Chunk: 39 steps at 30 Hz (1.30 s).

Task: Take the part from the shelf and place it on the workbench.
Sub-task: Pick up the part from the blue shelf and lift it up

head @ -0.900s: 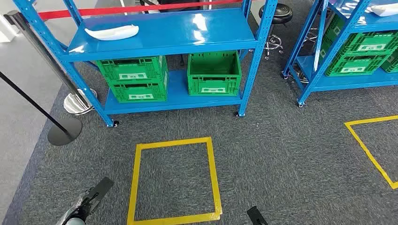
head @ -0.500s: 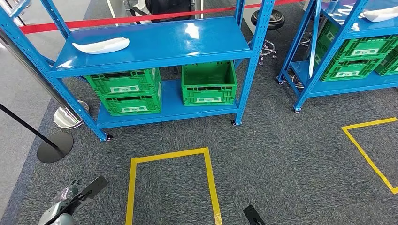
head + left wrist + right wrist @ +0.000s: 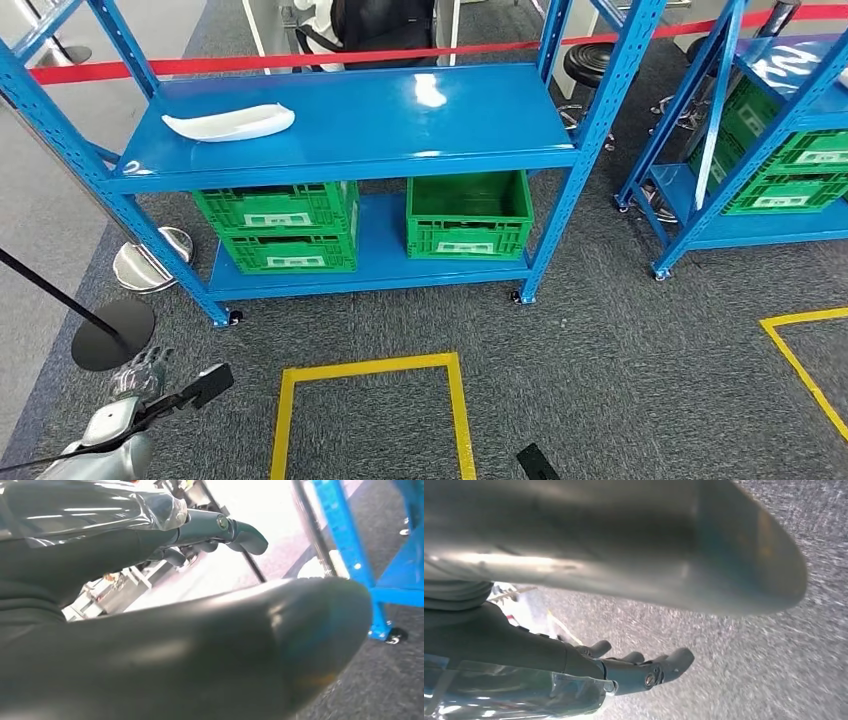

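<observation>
Grey carpet [image 3: 620, 350] (yellow-taped), blue shelf [image 3: 350, 120], white part [image 3: 229, 123]

right hand [image 3: 537, 462] cut off by head view's lower edge

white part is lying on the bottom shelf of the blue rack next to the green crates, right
Not quite. The white part lies on the upper shelf of the blue rack, near its left end. The green crates sit on the lower shelf beneath it. The head view shows this.
</observation>
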Each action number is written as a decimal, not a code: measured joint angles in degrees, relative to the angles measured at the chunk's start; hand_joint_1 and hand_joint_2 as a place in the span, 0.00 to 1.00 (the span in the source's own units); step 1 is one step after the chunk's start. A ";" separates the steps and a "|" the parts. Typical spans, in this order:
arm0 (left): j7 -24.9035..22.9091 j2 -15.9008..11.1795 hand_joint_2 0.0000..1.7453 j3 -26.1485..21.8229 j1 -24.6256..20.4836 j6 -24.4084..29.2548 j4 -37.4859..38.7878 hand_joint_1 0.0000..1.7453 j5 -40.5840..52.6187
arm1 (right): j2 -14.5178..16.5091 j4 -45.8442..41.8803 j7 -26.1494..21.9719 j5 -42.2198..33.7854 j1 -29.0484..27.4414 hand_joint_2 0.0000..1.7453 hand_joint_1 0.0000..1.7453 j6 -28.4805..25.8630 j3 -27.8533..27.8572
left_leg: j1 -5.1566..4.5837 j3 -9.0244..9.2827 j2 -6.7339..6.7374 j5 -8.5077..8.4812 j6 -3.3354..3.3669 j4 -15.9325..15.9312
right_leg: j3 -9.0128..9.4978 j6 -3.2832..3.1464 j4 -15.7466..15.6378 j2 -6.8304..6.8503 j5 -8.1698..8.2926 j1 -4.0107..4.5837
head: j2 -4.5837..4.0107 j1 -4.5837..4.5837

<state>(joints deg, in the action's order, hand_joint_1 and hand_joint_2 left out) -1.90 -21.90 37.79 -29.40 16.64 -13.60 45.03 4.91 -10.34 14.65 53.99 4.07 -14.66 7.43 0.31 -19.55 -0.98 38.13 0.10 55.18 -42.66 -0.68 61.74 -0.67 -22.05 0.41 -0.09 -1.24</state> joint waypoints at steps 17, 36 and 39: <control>-0.85 3.46 0.00 3.51 -11.09 -2.83 -1.27 0.00 13.60 | 0.17 0.24 -0.10 0.98 0.59 0.00 0.00 0.22 1.13 | -0.20 -20.89 0.84 -18.23 -0.99 1.76 | 21.82 -0.15 -6.50 -1.35 -13.42 -0.76 | 0.00 -0.54; 2.34 19.03 0.00 7.99 -18.99 -2.73 -5.02 0.00 24.47 | -0.08 0.37 -0.98 -0.08 0.30 0.00 0.00 -1.02 3.51 | -0.12 -4.44 -0.31 -4.01 -0.97 4.89 | 1.27 -0.37 -1.91 0.79 0.75 -0.79 | 0.02 -0.16; 2.39 19.57 0.00 8.24 -19.24 -2.58 -5.14 0.00 24.48 | -0.14 0.40 -1.01 -0.08 0.16 0.00 0.00 -1.04 3.72 | -0.07 -11.21 0.51 -3.61 -1.57 14.99 | 4.71 -0.98 -3.26 0.22 -1.38 -1.10 | 0.02 -0.30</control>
<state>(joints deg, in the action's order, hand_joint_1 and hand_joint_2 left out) 0.49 -2.33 46.02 -48.64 14.06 -18.73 69.51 4.77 -9.94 13.64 53.91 4.22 -15.69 11.14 0.24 -30.76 -0.47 34.52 -1.46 70.17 -37.94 -1.66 58.48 -0.45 -23.43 -0.69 -0.07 -1.54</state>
